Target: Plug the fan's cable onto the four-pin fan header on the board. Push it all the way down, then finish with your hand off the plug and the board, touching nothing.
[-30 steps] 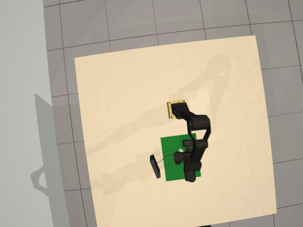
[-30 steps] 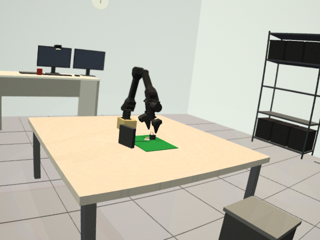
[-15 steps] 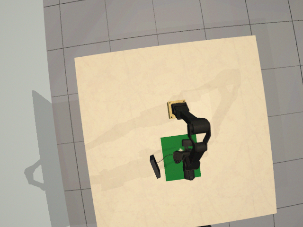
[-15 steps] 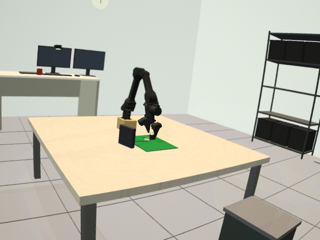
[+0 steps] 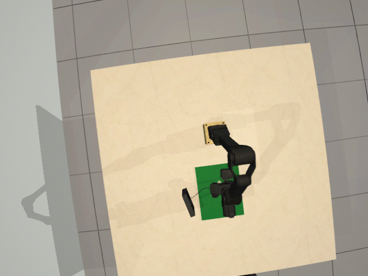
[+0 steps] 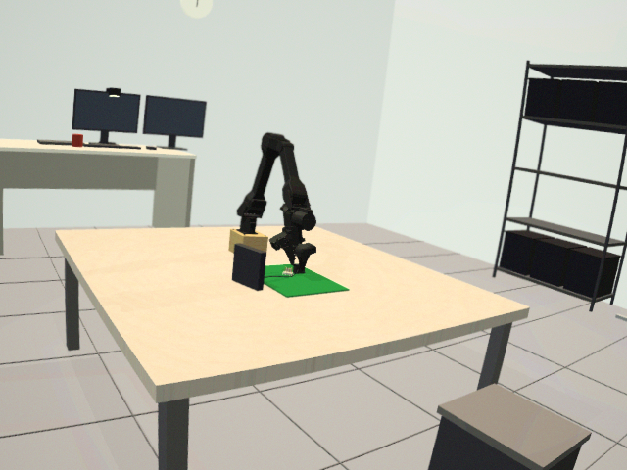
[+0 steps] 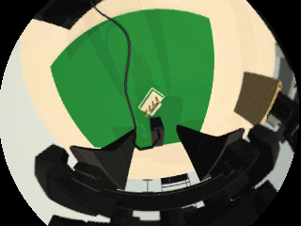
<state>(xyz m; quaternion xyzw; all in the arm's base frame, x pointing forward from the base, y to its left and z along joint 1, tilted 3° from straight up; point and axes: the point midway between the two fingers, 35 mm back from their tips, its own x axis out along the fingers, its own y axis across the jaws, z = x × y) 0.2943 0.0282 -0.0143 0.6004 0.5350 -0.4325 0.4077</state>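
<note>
The green board (image 5: pixel 210 211) (image 6: pixel 314 288) (image 7: pixel 188 56) lies flat on the table. The pale four-pin header (image 5: pixel 219 181) (image 6: pixel 287 271) (image 7: pixel 150 102) stands on it, its pins bare in the wrist view. The black plug (image 7: pixel 156 133) is just beside the header, between my fingertips, with a gap on each side in the wrist view. My gripper (image 7: pixel 156 130) is open, low over the board, its fingers partly apart around the plug. The thin dark cable (image 5: pixel 199 191) (image 7: pixel 127 71) runs from the plug to the fan. The top view hides the plug beneath the arm.
The black fan (image 5: pixel 188 203) (image 6: pixel 248 266) (image 7: pixel 58 15) stands upright on the table beside the board's edge. The arm's tan base block (image 5: pixel 206 136) (image 6: pixel 237 244) (image 7: pixel 256 99) is beyond the board. The cable passes close to one finger in the wrist view.
</note>
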